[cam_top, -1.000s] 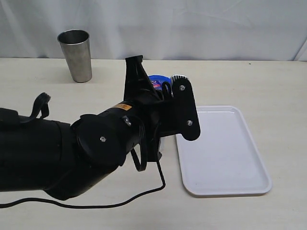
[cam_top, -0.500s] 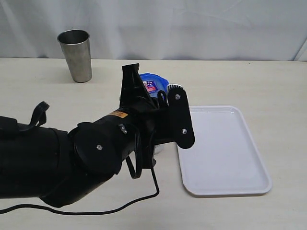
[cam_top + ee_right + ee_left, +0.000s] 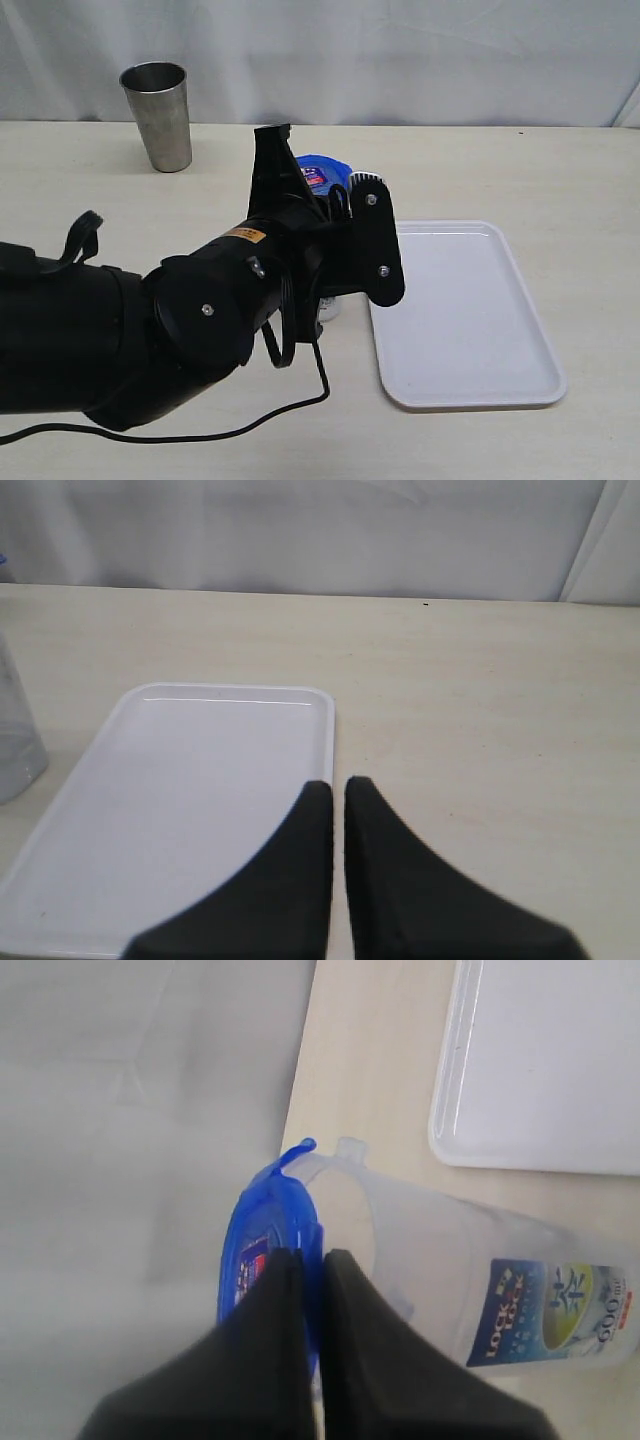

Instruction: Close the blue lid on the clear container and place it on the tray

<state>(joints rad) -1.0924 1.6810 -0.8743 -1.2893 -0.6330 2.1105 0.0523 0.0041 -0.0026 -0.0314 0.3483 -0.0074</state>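
Exterior view: pale table (image 3: 520,170) fills the scene, w/ a white curtain (image 3: 400,50) behind it. The left arm (image 3: 150,320) is the biggest thing on it. It comes in from the lower left as a bulky black mass, lies low across the table and angles up toward the centre, and its wrist plate hides most of what stands there. A black cable (image 3: 250,425) loops under it.

The tray (image 3: 470,320) lies flat, right of centre, nothing on it. The container (image 3: 440,1270) stands upright on the table just beside the tray's left edge, not on it. Its body is see-through w/ a blue-white-green label low on the side. In the exterior view only a bit of its base shows under the arm. A steel tumbler (image 3: 160,115) stands well apart at the back left.

The lid (image 3: 318,172) sits on top of the container's mouth. It is see-through blue w/ a red-blue sticker, and one flap sticks out past the rim.

Left wrist view: the left gripper (image 3: 313,1260) has its fingers pressed nearly together, tips at the lid's edge, w/ a sliver of blue in the slit. Can't tell if they nip the lid or only press on it.

Right wrist view: the right gripper (image 3: 338,785) is pressed together too, holds nothing, and hangs above the tray's edge.
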